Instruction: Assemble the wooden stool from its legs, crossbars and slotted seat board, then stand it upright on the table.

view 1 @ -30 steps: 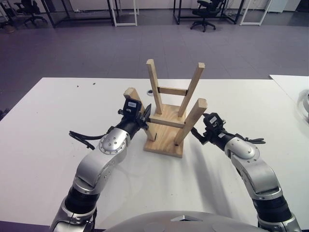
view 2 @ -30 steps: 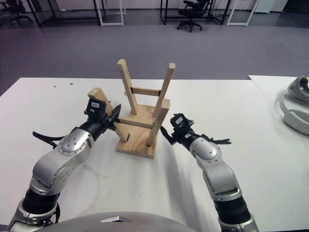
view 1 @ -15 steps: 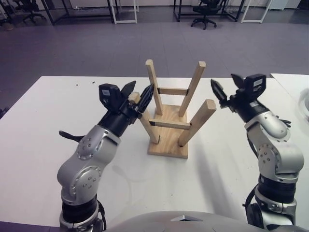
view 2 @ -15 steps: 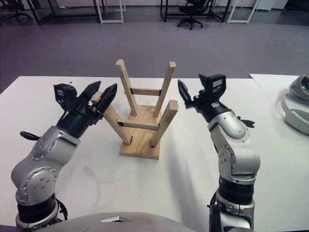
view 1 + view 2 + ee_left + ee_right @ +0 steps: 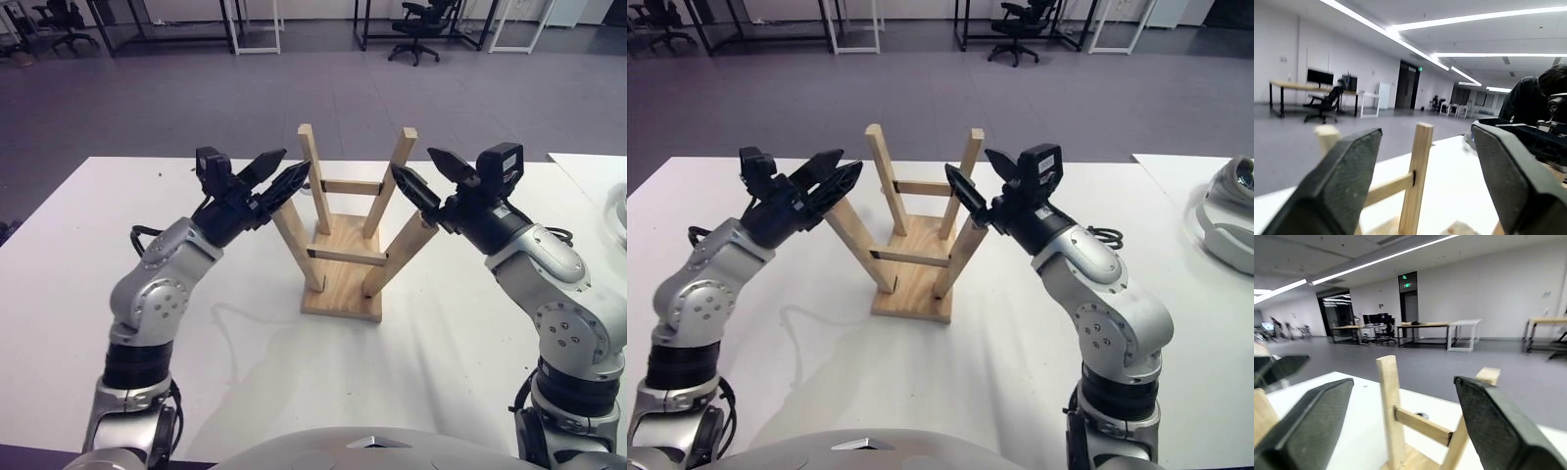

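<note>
**Left eye view:** stool inverted on table, seat down, legs pointing up. Left gripper and right gripper, both spread, flank the near legs' tops, about equally close.

**Right eye view:** same layout.

**Wrist views:** far legs stand between each gripper's parted fingers.

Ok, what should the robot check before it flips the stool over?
1. Legs and crossbars fitted in the stool: ok.
2. Stool upright: not ok, seat board lies on the table, legs up.
3. Left gripper fingers open: ok.
4. Right gripper fingers open: ok.
5. A leg gripped: not ok, neither holds one.
6. Joints tight: cannot tell.
</note>
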Tool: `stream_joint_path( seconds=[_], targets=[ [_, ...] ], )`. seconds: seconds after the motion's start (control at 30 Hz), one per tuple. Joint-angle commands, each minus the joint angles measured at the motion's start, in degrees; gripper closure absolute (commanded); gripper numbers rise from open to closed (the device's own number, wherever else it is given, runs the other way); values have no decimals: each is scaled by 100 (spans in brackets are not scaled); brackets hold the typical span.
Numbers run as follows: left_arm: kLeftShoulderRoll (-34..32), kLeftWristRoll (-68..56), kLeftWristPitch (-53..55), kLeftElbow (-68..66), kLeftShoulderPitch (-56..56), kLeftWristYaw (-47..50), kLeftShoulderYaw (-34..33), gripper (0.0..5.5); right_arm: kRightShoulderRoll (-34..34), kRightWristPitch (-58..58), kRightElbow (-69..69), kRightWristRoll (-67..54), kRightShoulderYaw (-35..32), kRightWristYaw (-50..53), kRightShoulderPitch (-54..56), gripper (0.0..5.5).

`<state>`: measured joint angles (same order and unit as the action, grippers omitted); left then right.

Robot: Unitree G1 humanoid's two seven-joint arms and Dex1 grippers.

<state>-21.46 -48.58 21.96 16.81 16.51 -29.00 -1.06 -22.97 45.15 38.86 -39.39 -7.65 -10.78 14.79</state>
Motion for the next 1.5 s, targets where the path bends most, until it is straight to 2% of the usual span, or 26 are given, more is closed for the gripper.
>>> stream_joint_path(
  seconds=[0.03,0.23,0.3,0.37,0.47,0.53,0.57,0.6,0.63,0.7,0.8,0.93,1.03,1.1,1.17,1.23,1.27,1.3,1.37,1.5],
  targets=[
    [303,613,369,-379,-239,-102,906,213,-47,404,-358,169,691,-147,-332,166],
    [575,1042,306,-628,-84,-19,1402,213,117,461,-389,180,1134,-124,-459,166],
    [476,999,339,-416,-192,1,1334,213,170,346,-378,163,1051,-138,-394,166],
    [226,580,488,79,-145,172,748,213,235,149,-285,-206,491,-232,-153,166],
    [-525,-682,812,719,325,412,-700,213,115,-36,-686,-1574,-1064,-225,622,166],
    [-1022,-1174,936,502,485,339,-1622,213,-96,-8,-1297,-2234,-1683,-170,909,166],
    [-1196,-1208,959,331,440,281,-1917,213,-208,87,-1593,-2316,-1769,-227,904,166],
    [-1323,-1082,944,192,209,154,-2079,213,-410,138,-1836,-2000,-1475,-545,686,166],
    [-1400,-876,915,139,-193,20,-2135,213,-600,97,-2097,-1555,-916,-989,408,166],
    [-1461,-363,755,95,-1084,-304,-2037,213,-770,-154,-2611,-762,221,-1853,15,166],
    [-1627,516,419,-316,-2134,-852,-1692,213,-672,-713,-3046,29,1441,-2906,-102,166],
    [-2381,1758,225,-881,-3221,-1683,-1077,213,-680,-787,-2093,43,2191,-3733,-635,166],
    [-2699,2243,203,-400,-3810,-2073,-594,213,-785,-732,-1359,-24,2089,-3629,-1254,166],
    [-2908,2766,34,-206,-4084,-2105,-336,213,-1115,-708,-1259,-79,1378,-3521,-1692,166],
    [-2833,3087,-85,-155,-4012,-1891,-222,213,-1709,-758,-1235,-15,735,-3779,-2325,166],
    [-2611,3266,-145,-77,-3848,-1649,-89,213,-2221,-960,-1335,168,431,-4229,-2969,166],
    [-2464,3319,-143,-50,-3769,-1529,3,213,-2235,-1135,-1683,331,380,-4241,-2943,166],
    [-2329,3353,-125,-43,-3707,-1430,78,213,-2132,-1284,-2083,478,348,-4151,-2759,166],
    [-2062,3250,21,-105,-3597,-1293,172,213,-1615,-1767,-3643,965,371,-3626,-1720,166],
    [-1999,3403,146,-462,-3378,-1220,320,213,-407,-3216,-6607,2366,1179,-2994,519,166]
  ],
)
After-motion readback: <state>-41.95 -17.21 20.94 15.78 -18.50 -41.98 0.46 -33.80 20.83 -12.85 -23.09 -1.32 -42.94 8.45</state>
